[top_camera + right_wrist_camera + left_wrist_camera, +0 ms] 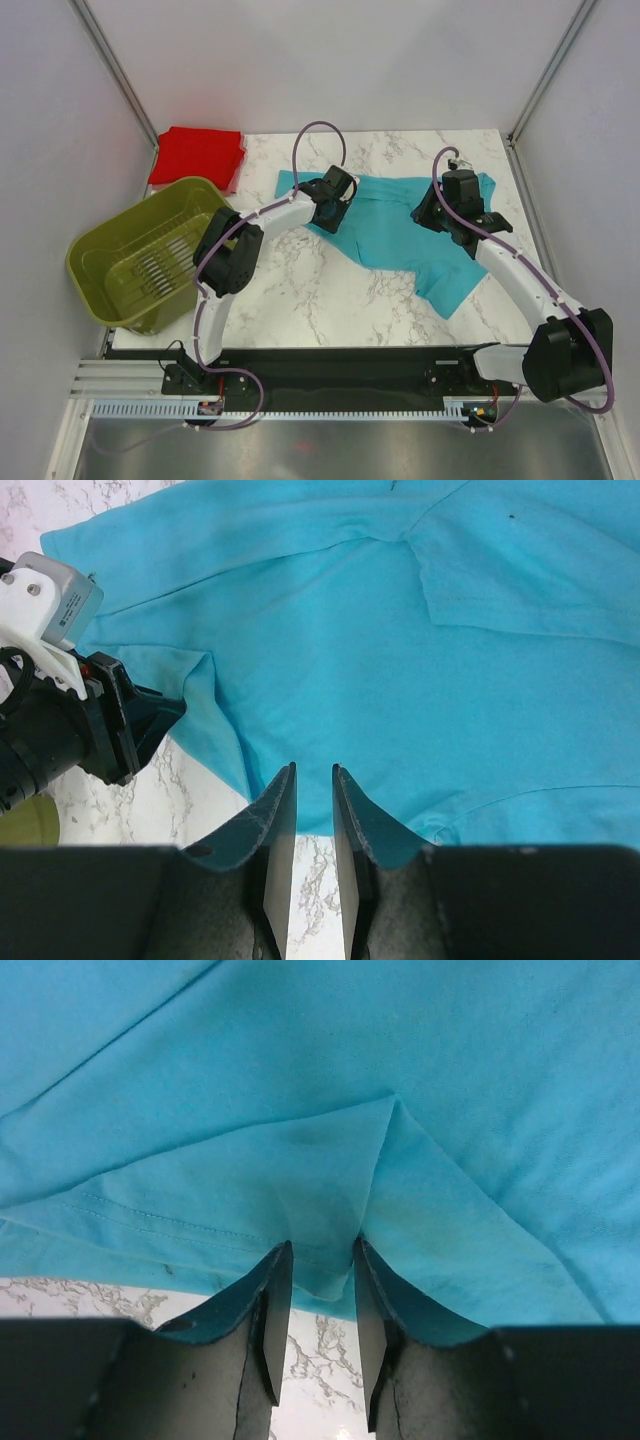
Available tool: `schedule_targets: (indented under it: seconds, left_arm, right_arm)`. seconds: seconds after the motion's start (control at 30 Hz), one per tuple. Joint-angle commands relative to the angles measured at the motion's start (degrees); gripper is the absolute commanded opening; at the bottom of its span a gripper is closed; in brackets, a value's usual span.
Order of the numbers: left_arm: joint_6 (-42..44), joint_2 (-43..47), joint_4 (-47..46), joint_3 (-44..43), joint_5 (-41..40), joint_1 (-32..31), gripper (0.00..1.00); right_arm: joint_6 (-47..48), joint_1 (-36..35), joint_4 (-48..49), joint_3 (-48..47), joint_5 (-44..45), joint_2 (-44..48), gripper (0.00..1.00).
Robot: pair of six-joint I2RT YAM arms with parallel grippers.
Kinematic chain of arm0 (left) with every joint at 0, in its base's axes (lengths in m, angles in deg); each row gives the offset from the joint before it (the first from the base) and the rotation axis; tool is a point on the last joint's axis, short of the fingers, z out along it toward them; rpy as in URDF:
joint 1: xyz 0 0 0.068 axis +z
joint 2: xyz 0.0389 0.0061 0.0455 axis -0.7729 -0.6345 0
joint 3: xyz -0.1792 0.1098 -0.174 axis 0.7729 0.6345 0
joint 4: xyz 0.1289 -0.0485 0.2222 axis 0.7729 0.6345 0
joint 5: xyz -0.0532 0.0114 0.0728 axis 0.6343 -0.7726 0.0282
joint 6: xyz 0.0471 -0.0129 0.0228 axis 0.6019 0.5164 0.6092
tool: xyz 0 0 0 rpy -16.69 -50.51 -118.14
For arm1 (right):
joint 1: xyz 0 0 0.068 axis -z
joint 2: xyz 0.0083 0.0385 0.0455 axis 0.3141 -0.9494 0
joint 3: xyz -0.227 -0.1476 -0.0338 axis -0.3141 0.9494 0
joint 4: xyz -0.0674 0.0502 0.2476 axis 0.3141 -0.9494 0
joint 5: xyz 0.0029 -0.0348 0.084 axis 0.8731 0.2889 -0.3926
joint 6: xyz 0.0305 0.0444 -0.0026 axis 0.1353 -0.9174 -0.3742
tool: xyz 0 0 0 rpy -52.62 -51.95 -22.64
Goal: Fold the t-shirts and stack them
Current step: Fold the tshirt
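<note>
The turquoise t-shirt lies rumpled on the marble table at centre right. My left gripper is at its left part, closing on a raised fold of the cloth near the hem. My right gripper is over the shirt's right part, its jaws nearly together well above the cloth. The right wrist view shows the left gripper at a ridge in the cloth. The red t-shirt is a flat folded square at the back left corner.
An olive-green slotted basket sits tilted at the left table edge, just in front of the red shirt. Bare marble lies between the shirt and the arm bases. White walls close in the back and both sides.
</note>
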Motion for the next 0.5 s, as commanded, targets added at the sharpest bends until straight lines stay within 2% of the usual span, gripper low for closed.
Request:
schedule_targets:
  seconds: [0.0,0.23,0.33,0.37,0.47]
  left_arm:
    - [3.18,-0.21,-1.54,-2.05,-2.21,0.07,0.38]
    - [3.88,1.02,-1.63,-0.12,-2.3,-0.01,0.26]
    - [5.63,1.29,-1.63,0.58,-1.16,-0.01,0.13]
    - [5.9,1.2,-1.63,0.85,-0.98,-0.01,0.05]
    - [5.73,1.64,-1.63,0.85,-1.24,-0.01,0.02]
  right_arm:
    - [-0.69,0.22,0.8,-0.55,-0.47,-0.46,0.29]
    - [-2.45,1.36,0.1,-0.55,-0.02,0.06,0.29]
    - [-2.89,1.72,-0.34,-0.38,-0.02,0.59,0.28]
    - [-2.89,1.8,-0.43,-0.29,-0.02,0.85,0.28]
    - [-3.42,1.8,-1.13,0.06,1.03,1.29,0.28]
